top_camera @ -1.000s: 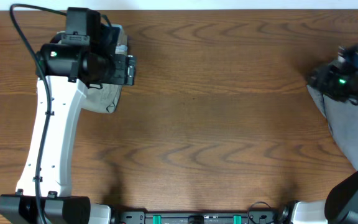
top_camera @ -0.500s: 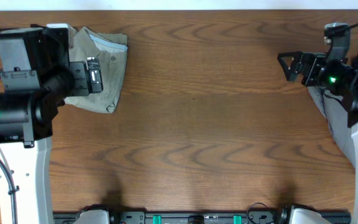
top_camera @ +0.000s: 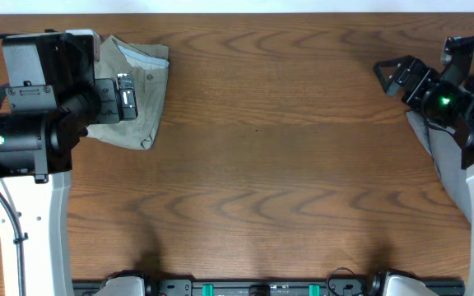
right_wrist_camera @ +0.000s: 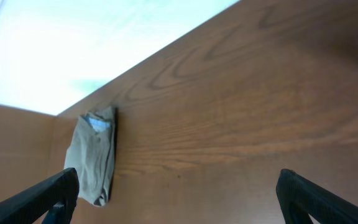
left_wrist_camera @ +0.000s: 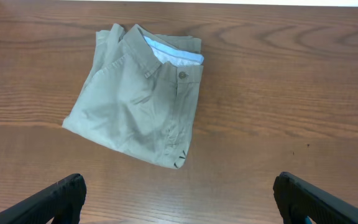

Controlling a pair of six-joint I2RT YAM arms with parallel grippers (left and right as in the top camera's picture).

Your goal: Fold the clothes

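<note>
Brown wood-grain surface (left_wrist_camera: pixel 291 93) fills the shot, and nearest the left wrist camera the left hand (left_wrist_camera: pixel 179 202) has its two dark fingertips spread wide apart at the bottom corners, nothing between them, hanging over bare wood. Just beyond, there they are: the shorts (left_wrist_camera: pixel 138 106), folded into a compact khaki-green bundle, lying flat and clear of the hand. The waistband end faces the far side, with a single round button (left_wrist_camera: pixel 182 74) showing on it and a strip of whitish lining (left_wrist_camera: pixel 174 56) peeking out at the top. A small dark mark (left_wrist_camera: pixel 179 160) sits at the near corner of the hem, too small to read. Over on the other side, the right hand (right_wrist_camera: pixel 179 199) is spread wide too, empty, well apart from the bundle, which its camera sees far off near the surface's far edge. From overhead the shorts lie in the far left corner, partly under the left arm (top_camera: pixel 23 131).
</note>
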